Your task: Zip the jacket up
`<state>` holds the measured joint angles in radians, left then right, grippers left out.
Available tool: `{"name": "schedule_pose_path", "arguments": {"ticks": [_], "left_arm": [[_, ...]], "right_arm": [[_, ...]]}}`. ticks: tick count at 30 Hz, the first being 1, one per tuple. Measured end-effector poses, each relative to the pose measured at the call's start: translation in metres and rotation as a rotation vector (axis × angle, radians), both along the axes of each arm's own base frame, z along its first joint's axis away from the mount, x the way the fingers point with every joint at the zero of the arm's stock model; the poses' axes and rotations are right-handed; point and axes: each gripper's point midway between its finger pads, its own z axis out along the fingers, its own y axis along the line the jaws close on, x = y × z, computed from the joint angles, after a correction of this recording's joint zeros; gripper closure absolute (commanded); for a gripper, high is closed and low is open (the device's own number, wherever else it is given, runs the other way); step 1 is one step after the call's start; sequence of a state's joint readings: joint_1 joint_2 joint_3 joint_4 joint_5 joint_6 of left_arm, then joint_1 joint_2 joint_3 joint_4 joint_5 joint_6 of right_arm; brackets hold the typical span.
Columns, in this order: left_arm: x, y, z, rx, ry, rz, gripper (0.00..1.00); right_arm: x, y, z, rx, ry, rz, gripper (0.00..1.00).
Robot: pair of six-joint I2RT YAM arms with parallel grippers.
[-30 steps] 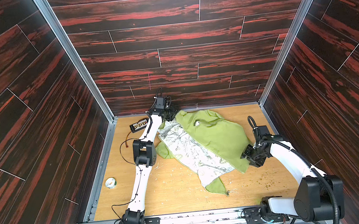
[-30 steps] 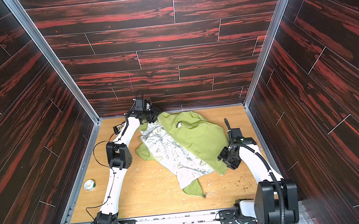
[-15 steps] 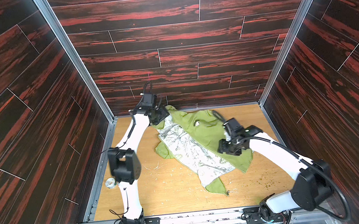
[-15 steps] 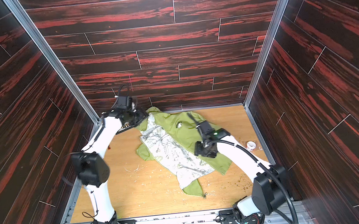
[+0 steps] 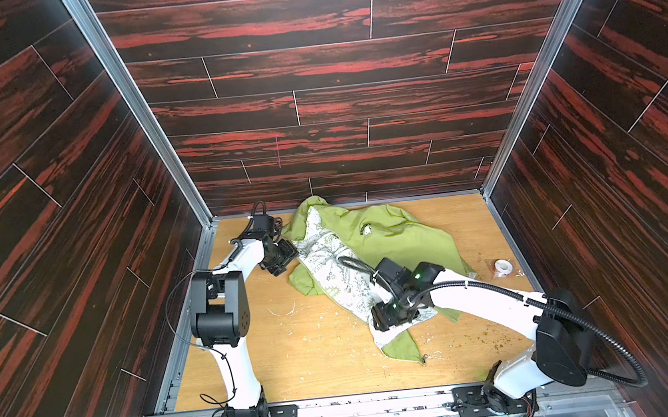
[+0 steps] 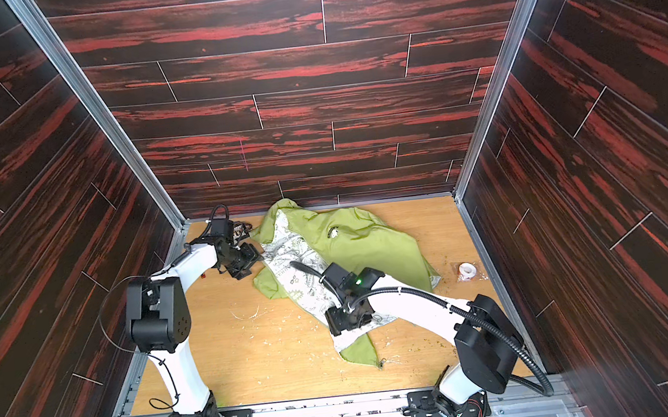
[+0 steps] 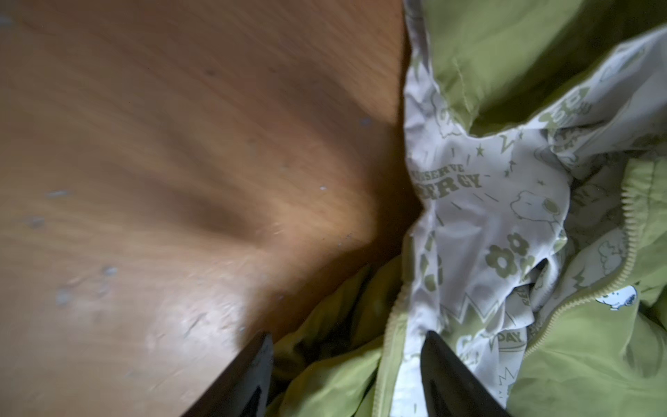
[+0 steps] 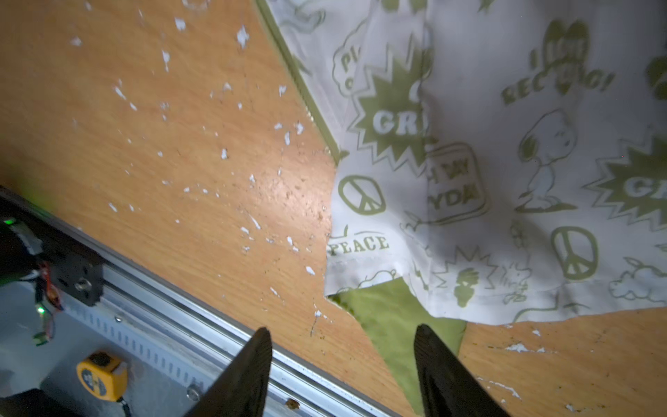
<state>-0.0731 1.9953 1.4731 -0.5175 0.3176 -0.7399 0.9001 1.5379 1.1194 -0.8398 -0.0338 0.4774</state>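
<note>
Left end effector [image 5: 287, 259] is hovering with jaws apart at the collar-side edge of the jacket [image 5: 402, 236], having swung back from the rear corner. The right end effector [image 5: 382, 319], likewise spread and holding nothing, is hanging over the bottom hem after crossing from the right side. That is putting one arm near each end of the unzipped front, which is lying lining-up mid-table, so zipping is, I judge, only being set up. White flecks are dotting the table [image 5: 295, 347], and dark red wood-grain walls [image 5: 314, 107] are enclosing it.

Dim, motion-blurred left wrist view
</note>
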Motion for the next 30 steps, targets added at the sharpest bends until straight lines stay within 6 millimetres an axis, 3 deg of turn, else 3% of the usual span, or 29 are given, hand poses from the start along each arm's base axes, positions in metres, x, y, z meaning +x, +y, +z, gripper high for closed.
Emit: {"name": "schedule_pose_path", "arguments": {"ticks": [3, 8, 13, 19, 27, 30], "left_arm": [[0.008, -0.008, 0.002, -0.037, -0.029, -0.01, 0.36], [0.021, -0.015, -0.007, -0.074, -0.036, -0.015, 0.77], [0.022, -0.019, -0.013, -0.093, -0.028, -0.025, 1.0], [0.023, -0.02, -0.011, -0.103, -0.036, -0.035, 1.0], [0.022, -0.021, -0.01, -0.108, -0.036, -0.04, 1.0], [0.022, -0.019, -0.001, -0.11, -0.046, -0.037, 1.0]], "right_arm": [[-0.008, 0.003, -0.007, -0.018, 0.014, 0.025, 0.32], [-0.018, 0.008, -0.034, -0.085, 0.049, 0.049, 0.32], [-0.025, 0.007, -0.057, -0.147, 0.074, 0.056, 0.35], [-0.03, -0.003, -0.075, -0.208, 0.081, 0.031, 0.46], [-0.026, -0.008, -0.083, -0.249, 0.066, -0.014, 0.95], [-0.026, -0.008, -0.081, -0.251, 0.062, -0.012, 1.0]]}}
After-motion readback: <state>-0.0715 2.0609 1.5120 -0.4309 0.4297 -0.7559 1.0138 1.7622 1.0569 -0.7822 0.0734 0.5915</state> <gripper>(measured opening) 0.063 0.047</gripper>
